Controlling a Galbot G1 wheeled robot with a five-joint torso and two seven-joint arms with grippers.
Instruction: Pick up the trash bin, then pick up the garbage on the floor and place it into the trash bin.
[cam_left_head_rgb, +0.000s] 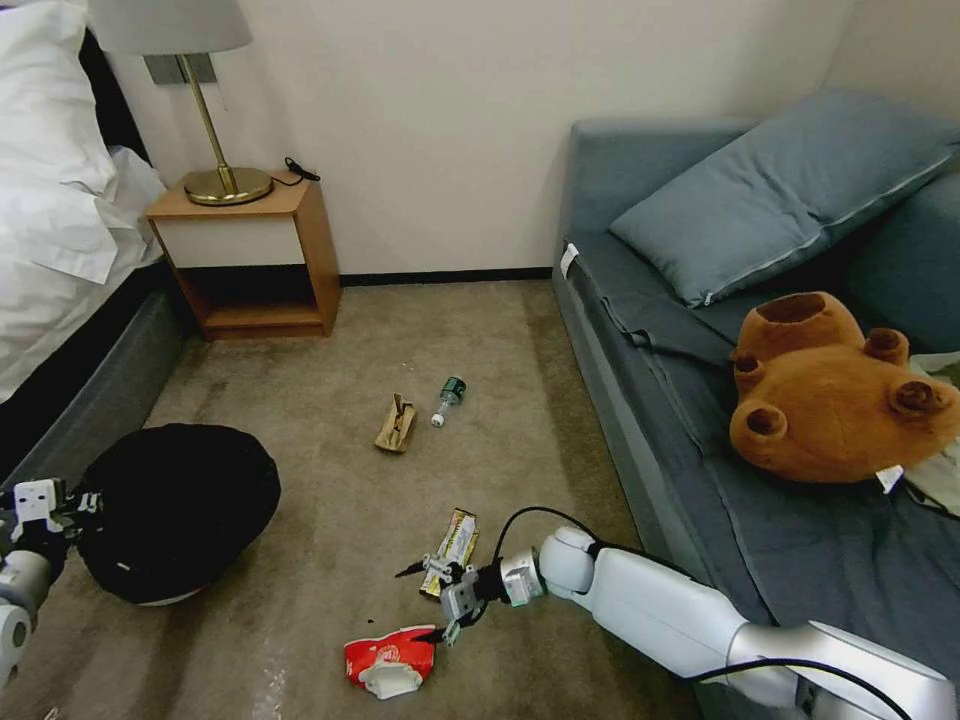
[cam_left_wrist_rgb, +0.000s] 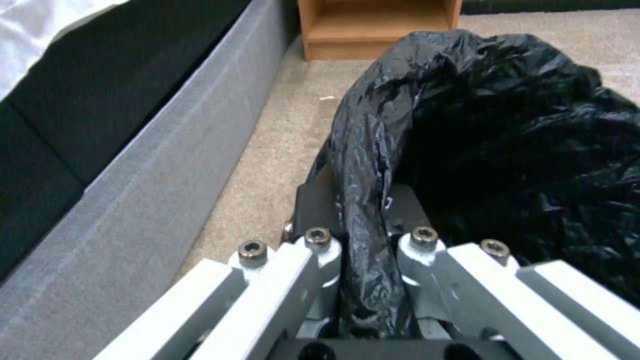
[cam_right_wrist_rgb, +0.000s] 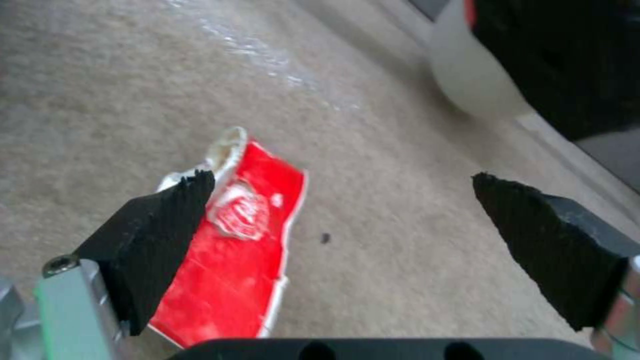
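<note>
Right gripper (cam_left_head_rgb: 424, 600) hangs low over the carpet (cam_left_head_rgb: 330, 480), fingers spread wide and holding nothing. The red-and-white wrapper (cam_right_wrist_rgb: 230, 245) lies just beside one fingertip, partly under it in the right wrist view, and off centre in the gap. To grasp well, the gap should be centred over the wrapper before lowering, with the pads closing across its crumpled white end, since the flat part offers little to grip.

Left gripper (cam_left_wrist_rgb: 363, 260) is clamped on the bagged rim of the trash bin (cam_left_head_rgb: 178, 510), one finger inside, one outside. Just beyond the right fingers lies the gold wrapper (cam_left_head_rgb: 452, 547); farther off, the paper scrap (cam_left_head_rgb: 396, 423) and small bottle (cam_left_head_rgb: 448, 398).

Whether the bin is lifted clear of the carpet cannot be told; its inside is hidden in black.
</note>
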